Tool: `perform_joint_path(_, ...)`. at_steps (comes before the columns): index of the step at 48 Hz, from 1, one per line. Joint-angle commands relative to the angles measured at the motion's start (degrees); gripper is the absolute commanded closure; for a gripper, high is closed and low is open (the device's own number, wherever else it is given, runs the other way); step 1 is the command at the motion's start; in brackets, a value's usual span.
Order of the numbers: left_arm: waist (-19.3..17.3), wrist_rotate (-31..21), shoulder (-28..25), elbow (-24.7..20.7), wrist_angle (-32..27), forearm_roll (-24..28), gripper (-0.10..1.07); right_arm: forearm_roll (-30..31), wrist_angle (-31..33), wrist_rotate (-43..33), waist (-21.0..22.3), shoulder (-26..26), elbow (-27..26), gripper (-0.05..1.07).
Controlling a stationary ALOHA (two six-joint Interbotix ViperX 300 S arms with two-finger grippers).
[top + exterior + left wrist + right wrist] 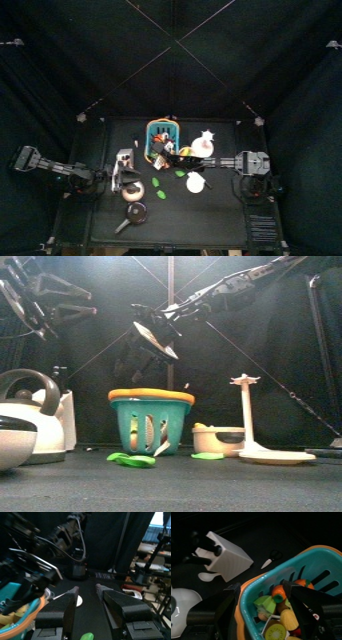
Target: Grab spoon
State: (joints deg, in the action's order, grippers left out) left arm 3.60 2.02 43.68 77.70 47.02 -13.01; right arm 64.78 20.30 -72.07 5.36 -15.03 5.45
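Two black arms are seen at the black bench [221, 215], one at each side. The right claw [262, 586] is held above a teal plastic basket with an orange rim [314, 559], and its jaws are spread wide over the basket's edge with nothing held between them. Toy food pieces in orange, green and yellow [278, 612] are piled inside the basket. In the front view this claw [158, 336] is raised well above the basket [150, 421], touching nothing.

A small white spoon [206, 576] is seen in the right wrist view, lying flat on the bench just beside a white knife block with black handles [228, 558]. It is well apart from both claws. A pair of scissors [271, 558] lies between the block and the basket, and a white kettle [181, 607] stands nearby.

The left claw [86, 587] is held high at the left of the basket, its jaws parted and empty. A white rounded object [79, 601] is seen on the bench beyond it.

A white mug stand on a round base [247, 421] is placed right of the basket, with a small cream bowl [214, 439] between them. Green toy leaves [134, 459] are laid in front.
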Motion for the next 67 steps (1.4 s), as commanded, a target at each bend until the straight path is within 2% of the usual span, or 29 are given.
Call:
perform_joint_path(1,-4.0,0.2,3.9,0.7,0.1,0.1,0.21,1.0,-0.2,0.1,-1.7,2.0,-1.6,0.05)
perform_joint_path(8,-10.5,0.0,6.3,2.2,-1.3,-0.2,0.21,3.3,-0.2,0.0,-4.6,1.3,-2.0,0.05)
perform_joint_path(18,-23.5,-0.1,6.4,3.5,-10.1,-5.4,0.21,8.3,-0.3,0.5,-6.5,-2.5,-3.4,0.05)
perform_joint_path(22,-27.2,0.1,6.4,3.5,-13.5,-6.8,0.21,9.6,-0.3,0.6,-6.7,-4.0,-4.6,0.05)
perform_joint_path(33,-34.7,0.0,6.4,3.9,-22.0,-6.7,0.24,10.3,-0.2,0.6,-6.2,-7.9,-8.7,0.05)
perform_joint_path(37,-36.3,0.1,6.5,4.1,-24.9,-6.7,0.29,10.4,-0.2,0.7,-6.2,-9.4,-10.1,0.05)
perform_joint_path(46,-37.4,0.0,6.6,4.7,-29.2,-6.5,0.38,10.0,-0.2,0.6,-6.2,-12.2,-13.1,0.06)
perform_joint_path(67,-37.4,0.1,7.7,4.7,-31.1,-6.4,0.39,8.3,-0.3,0.6,-5.8,-16.3,-18.6,0.08)
